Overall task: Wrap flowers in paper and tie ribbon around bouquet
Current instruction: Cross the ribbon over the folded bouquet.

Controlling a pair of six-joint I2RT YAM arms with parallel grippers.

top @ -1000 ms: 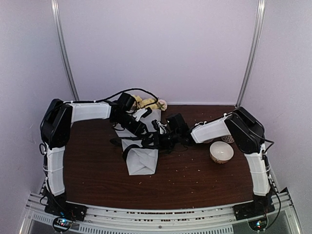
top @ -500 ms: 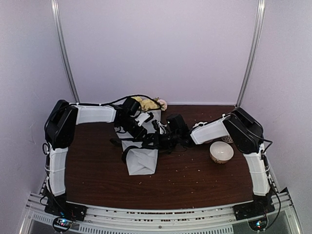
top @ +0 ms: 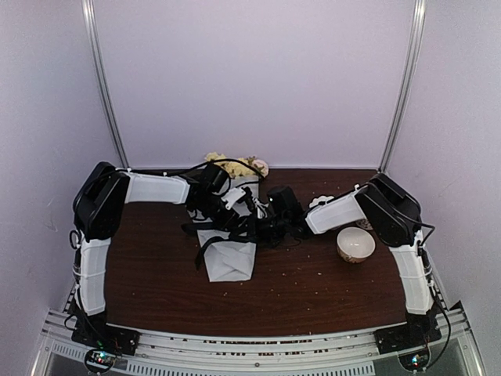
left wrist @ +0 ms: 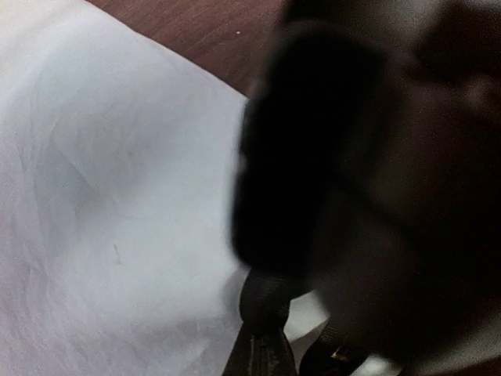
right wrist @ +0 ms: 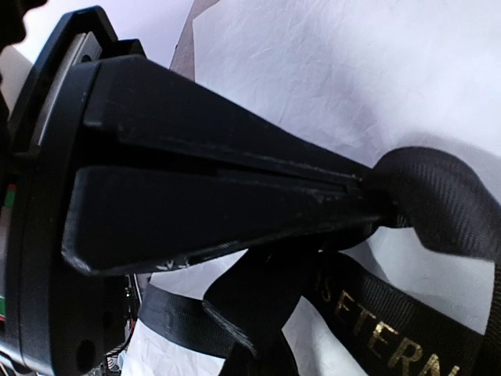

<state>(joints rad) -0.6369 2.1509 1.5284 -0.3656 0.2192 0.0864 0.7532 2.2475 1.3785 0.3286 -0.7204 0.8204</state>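
Nearest you on the dark brown wooden table [top: 313, 290], the folded narrow end of the pale grey-white paper [top: 235, 254] is lying flat. It is forming the wrapped stem part of the bouquet [top: 219, 268], which is stretching away from you toward the back wall. Just beyond that fold, the long narrow black fabric ribbon [right wrist: 438, 204] with gold lettering is crossing the wrap and looping loosely off to the left. Your right gripper [right wrist: 366, 197] is reaching in from the right, its jaws pressed together on a bunched fold of that ribbon. Your left gripper [top: 239, 213] is hovering over the paper from the left with its jaws closed. Its own camera is partly blocked by a dark blur, so you cannot tell whether the strip running out beneath it is pinched. A small round cream bowl [top: 355, 244] is sitting well apart on the right. At the far edge, the pale yellow and pink flowers [top: 235, 166] are peeking out, partly hidden by a black cable, and the paper is covering their stems.
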